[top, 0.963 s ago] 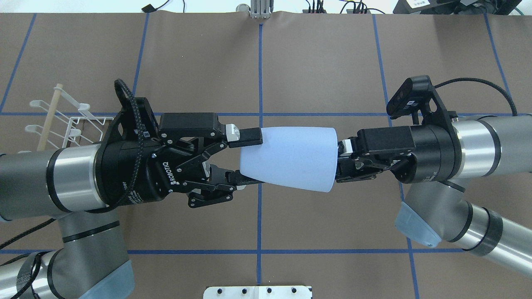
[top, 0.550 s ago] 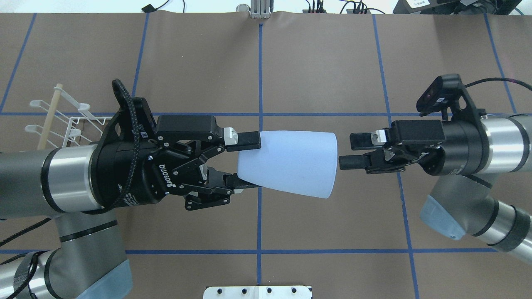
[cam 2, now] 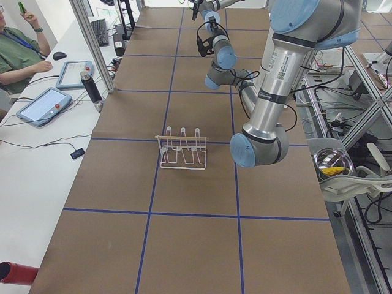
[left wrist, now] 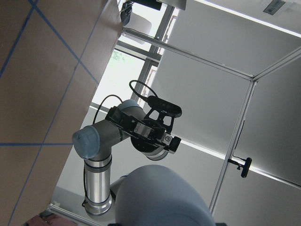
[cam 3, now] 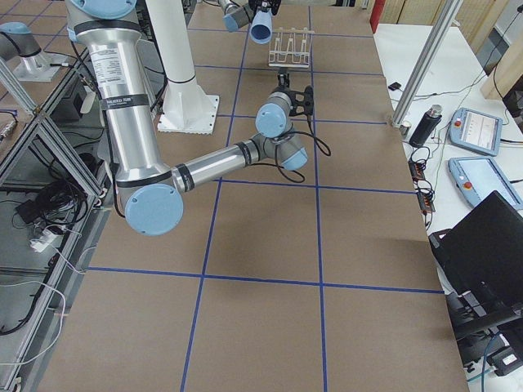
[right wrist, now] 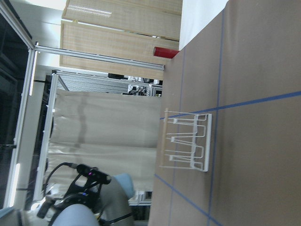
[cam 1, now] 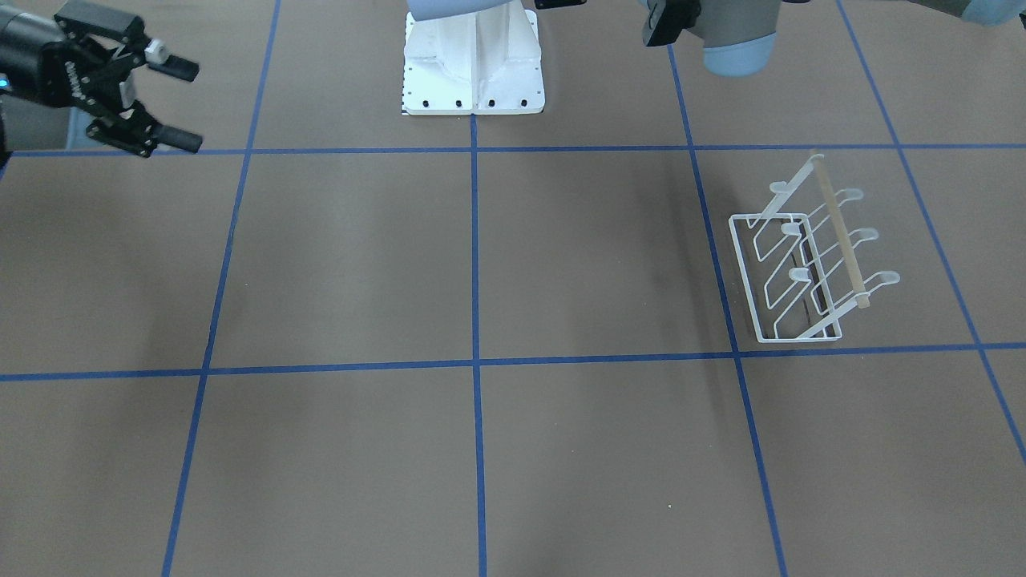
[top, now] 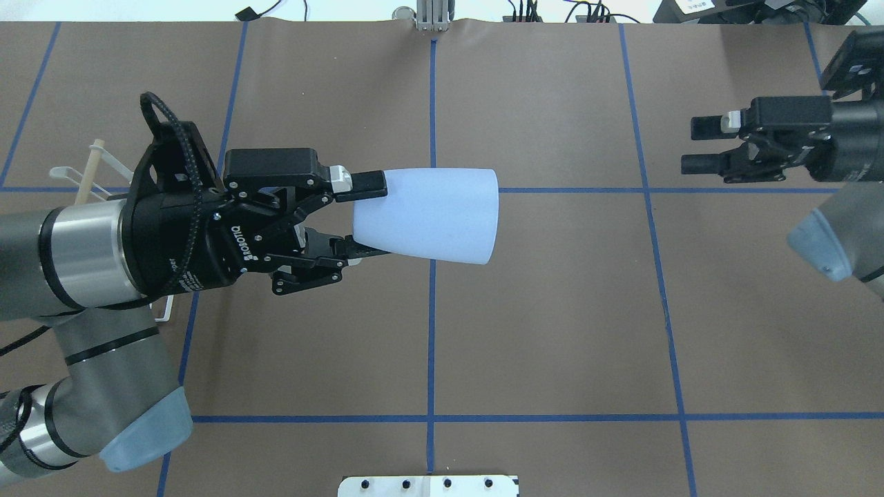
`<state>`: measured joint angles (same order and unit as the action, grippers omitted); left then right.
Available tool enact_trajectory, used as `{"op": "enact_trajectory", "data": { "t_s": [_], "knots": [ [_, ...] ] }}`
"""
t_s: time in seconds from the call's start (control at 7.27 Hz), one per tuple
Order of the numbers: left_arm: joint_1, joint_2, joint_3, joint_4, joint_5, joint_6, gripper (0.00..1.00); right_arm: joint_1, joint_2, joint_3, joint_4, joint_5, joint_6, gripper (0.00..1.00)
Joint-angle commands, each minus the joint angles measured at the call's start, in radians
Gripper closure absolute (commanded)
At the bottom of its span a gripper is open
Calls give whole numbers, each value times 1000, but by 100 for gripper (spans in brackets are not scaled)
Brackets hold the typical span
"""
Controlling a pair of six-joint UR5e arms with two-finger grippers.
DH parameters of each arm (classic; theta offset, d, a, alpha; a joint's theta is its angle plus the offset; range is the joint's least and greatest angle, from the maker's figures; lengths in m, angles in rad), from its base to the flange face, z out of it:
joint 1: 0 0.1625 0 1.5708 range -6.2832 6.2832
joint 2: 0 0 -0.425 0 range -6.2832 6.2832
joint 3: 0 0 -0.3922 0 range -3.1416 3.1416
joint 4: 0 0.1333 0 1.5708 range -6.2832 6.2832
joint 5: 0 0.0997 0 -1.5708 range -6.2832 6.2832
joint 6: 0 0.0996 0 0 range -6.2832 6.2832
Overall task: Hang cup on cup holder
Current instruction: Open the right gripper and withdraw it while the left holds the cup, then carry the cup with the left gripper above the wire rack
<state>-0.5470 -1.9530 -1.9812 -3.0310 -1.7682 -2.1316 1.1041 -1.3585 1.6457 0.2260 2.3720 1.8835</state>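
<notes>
My left gripper [top: 369,219] is shut on the narrow closed end of the pale blue cup [top: 431,215] and holds it on its side in the air, rim pointing right. The cup also shows in the right side view [cam 3: 262,28] and the left wrist view [left wrist: 160,197]. The white wire cup holder [cam 1: 793,272] with its wooden bar stands on the table. In the overhead view only parts of the holder show behind my left arm. My right gripper [top: 689,145] is open and empty, far to the cup's right; it also shows in the front view [cam 1: 188,106].
The brown table carries a blue tape grid. The robot's white base plate [cam 1: 473,88] sits at the near middle edge. An operator's desk with tablets [cam 2: 43,104] runs along the table's far side.
My right gripper has left the cup's rim and drawn well back to the right and away. My left gripper has carried the cup leftward and toward the far side.
</notes>
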Motion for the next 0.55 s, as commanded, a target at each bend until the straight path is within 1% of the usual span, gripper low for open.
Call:
{"op": "enact_trajectory", "data": {
  "t_s": [0.0, 0.14, 0.28, 0.41],
  "knots": [
    [-54, 39, -2, 140, 0, 195, 100, 181, 10, -116, -246, 85, -332, 0],
    [-100, 39, -10, 250, 1, 246, 100, 236, 15, -107, -495, 69, -530, 0],
    [-141, 40, -27, 364, 0, 331, 100, 302, 13, -106, -701, 37, -726, 0],
    [-168, 40, -65, 502, 0, 407, 100, 324, 13, -103, -879, -73, -914, 0]
  ]
}}
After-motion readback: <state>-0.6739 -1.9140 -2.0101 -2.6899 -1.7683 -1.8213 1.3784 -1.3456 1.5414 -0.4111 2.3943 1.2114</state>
